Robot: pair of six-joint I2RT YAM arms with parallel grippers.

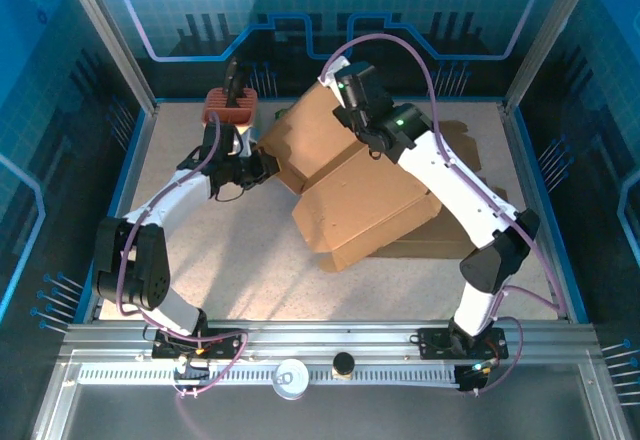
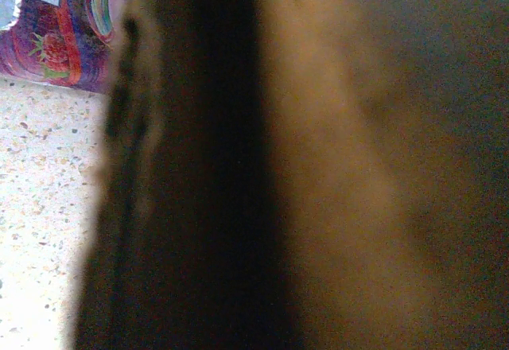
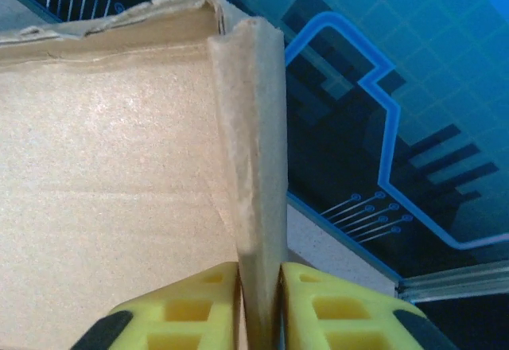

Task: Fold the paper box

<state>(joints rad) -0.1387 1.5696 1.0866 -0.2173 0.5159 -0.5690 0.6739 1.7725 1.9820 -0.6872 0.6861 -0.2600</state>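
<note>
Here right pincer [image 3: 260, 278] around box flap [image 3: 250, 143] — not yet tight

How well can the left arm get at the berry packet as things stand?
Probably not right away: the left pincer looks shut on the edge of the cardboard box and would have to let go first. The berry packet lies beyond it on the table, partly hidden behind the cardboard.

bright light, blurry left wrist view
</note>
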